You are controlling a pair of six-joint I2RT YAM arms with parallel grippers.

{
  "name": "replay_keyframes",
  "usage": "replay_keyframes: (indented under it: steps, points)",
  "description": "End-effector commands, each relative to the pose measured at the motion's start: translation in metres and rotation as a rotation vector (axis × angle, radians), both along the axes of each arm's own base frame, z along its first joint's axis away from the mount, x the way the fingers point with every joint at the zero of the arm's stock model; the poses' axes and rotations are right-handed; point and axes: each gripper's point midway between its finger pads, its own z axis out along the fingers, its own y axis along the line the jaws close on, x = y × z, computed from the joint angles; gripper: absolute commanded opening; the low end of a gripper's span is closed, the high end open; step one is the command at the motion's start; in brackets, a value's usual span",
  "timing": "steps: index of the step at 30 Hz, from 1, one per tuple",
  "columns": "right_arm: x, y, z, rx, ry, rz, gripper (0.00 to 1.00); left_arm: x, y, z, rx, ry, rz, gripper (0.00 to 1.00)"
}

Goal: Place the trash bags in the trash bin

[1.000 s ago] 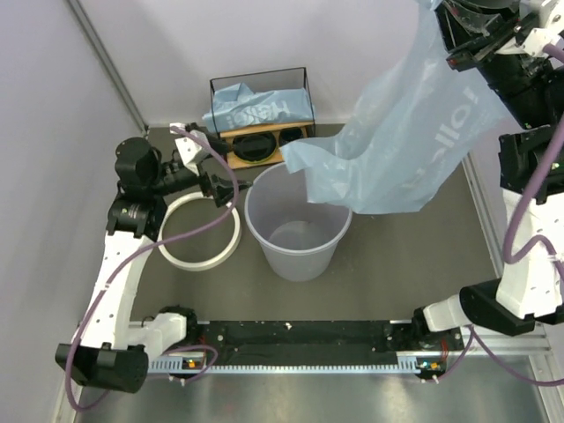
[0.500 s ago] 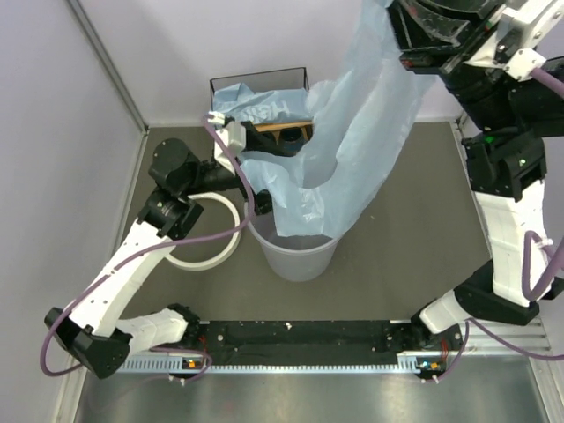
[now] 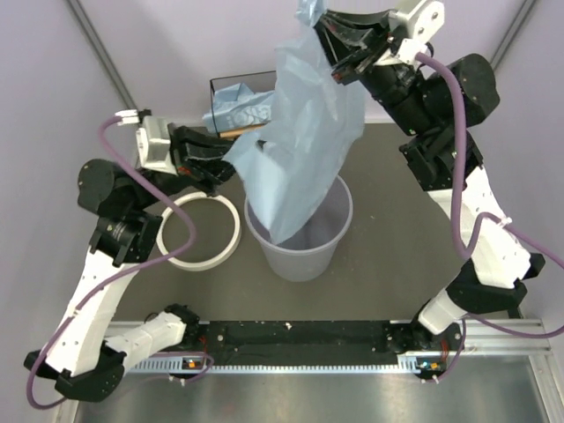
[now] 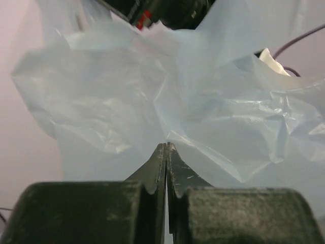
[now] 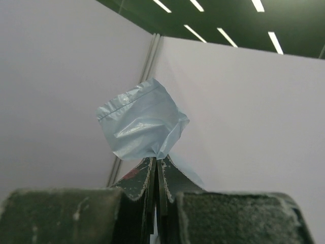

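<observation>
You have right claw (image 3: 335,63) and left claw (image 3: 231,169) both clamped on one trash bag (image 3: 304,150), its tail hanging below them into the trash bin (image 3: 304,264); the second bag (image 3: 236,110), beyond the left claw, is not yet binned.

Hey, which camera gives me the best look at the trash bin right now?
The top external view: the trash bin shows from above, the hanging trash bag dipping into its mouth. The left wrist view is filled with bag film; the right wrist view has only a pinched tuft of it. Neither shows the bin.
</observation>
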Motion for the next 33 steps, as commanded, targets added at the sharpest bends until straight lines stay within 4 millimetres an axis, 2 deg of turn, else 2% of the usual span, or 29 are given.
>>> replay_keyframes:
  steps: [1,3,4,6,7,10,13,15,17,18,19,20,21,23,24,26,27,28,30,31,33]
  points:
    - [-0.017,-0.013,-0.008,0.041,0.128,0.063,0.0,0.014,0.024,0.006,-0.031,0.056,0.113,0.0]
    - [-0.015,-0.005,-0.029,0.023,0.223,0.106,0.0,0.023,0.032,-0.001,-0.03,0.11,0.148,0.0]
    - [-0.005,0.005,-0.054,-0.007,0.288,0.112,0.0,0.032,0.037,-0.007,-0.03,0.139,0.178,0.0]
    - [-0.012,0.009,-0.068,-0.015,0.343,0.164,0.0,0.037,0.039,-0.013,-0.031,0.169,0.192,0.0]
    - [-0.006,0.016,-0.088,-0.033,0.396,0.17,0.0,0.041,0.04,-0.016,-0.03,0.178,0.199,0.0]
    - [0.004,0.022,-0.116,-0.018,0.536,0.191,0.0,0.051,0.036,-0.014,-0.038,0.191,0.19,0.0]
    - [0.017,0.01,-0.122,0.021,0.586,0.143,0.0,0.063,0.03,-0.012,-0.041,0.212,0.178,0.0]
    - [0.026,-0.006,-0.12,0.066,0.611,0.096,0.0,0.071,0.028,-0.015,-0.036,0.224,0.181,0.0]
    - [0.037,-0.02,-0.127,0.106,0.672,0.041,0.0,0.076,0.029,-0.018,-0.039,0.225,0.197,0.0]
    - [0.043,-0.029,-0.136,0.11,0.699,0.004,0.0,0.08,0.032,-0.02,-0.043,0.237,0.214,0.0]
    - [0.053,-0.04,-0.147,0.121,0.74,-0.055,0.0,0.084,0.035,-0.025,-0.046,0.265,0.226,0.06]
    - [0.063,-0.053,-0.154,0.157,0.779,-0.104,0.0,0.088,0.039,-0.028,-0.048,0.281,0.239,0.29]
    - [0.081,-0.074,-0.166,0.183,0.807,-0.176,0.0,0.092,0.049,-0.029,-0.054,0.282,0.274,0.44]
    - [0.093,-0.097,-0.176,0.236,0.856,-0.253,0.0,0.099,0.061,-0.038,-0.048,0.301,0.325,0.58]
    - [0.098,-0.107,-0.179,0.25,0.868,-0.281,0.0,0.101,0.076,-0.037,-0.059,0.298,0.377,0.67]
    - [0.105,-0.126,-0.184,0.281,0.887,-0.341,0.0,0.104,0.09,-0.049,-0.045,0.318,0.417,0.7]
    - [0.106,-0.132,-0.185,0.286,0.89,-0.362,0.0,0.103,0.105,-0.051,-0.043,0.31,0.469,0.7]
    - [0.107,-0.139,-0.183,0.299,0.886,-0.384,0.0,0.106,0.113,-0.061,-0.016,0.301,0.503,0.69]
    - [0.107,-0.146,-0.185,0.306,0.894,-0.403,0.0,0.087,0.118,-0.072,0.07,0.247,0.497,0.67]
    - [0.106,-0.148,-0.184,0.309,0.891,-0.411,0.0,0.08,0.119,-0.093,0.164,0.239,0.497,0.65]
    - [0.105,-0.151,-0.182,0.314,0.895,-0.427,0.0,0.039,0.105,-0.108,0.291,0.191,0.364,0.65]
